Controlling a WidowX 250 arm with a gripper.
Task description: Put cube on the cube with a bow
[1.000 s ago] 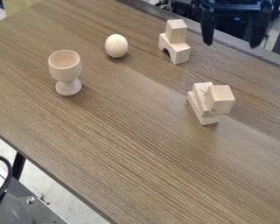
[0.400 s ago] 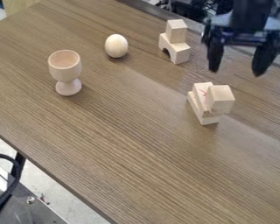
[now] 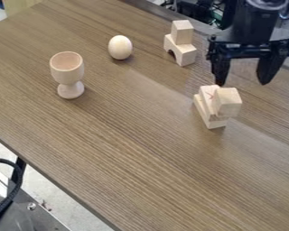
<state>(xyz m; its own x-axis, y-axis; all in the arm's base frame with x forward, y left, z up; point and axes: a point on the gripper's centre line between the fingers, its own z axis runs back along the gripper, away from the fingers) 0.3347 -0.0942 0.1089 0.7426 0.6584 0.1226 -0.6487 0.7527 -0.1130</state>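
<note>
The black gripper (image 3: 242,83) hangs open at the upper right, just behind and above the right-hand block stack, with nothing between its fingers. In that stack a plain wooden cube (image 3: 227,102) rests on one end of flat wooden blocks (image 3: 208,118), one of which bears a small red mark. Farther back, another wooden cube (image 3: 182,32) sits on top of an arched block (image 3: 181,50) that has a curved cutout in its side. Which block the task calls the bow, I cannot tell for certain.
A wooden ball (image 3: 120,47) stands left of the arched block. The wooden goblet (image 3: 68,74) is upright at the left of the brown table (image 3: 128,158). The table's back edge runs behind the blocks, below the arm.
The gripper has come down and toward the camera from the top edge, nearer the right-hand stack. It stays open, and the blocks have not moved.
</note>
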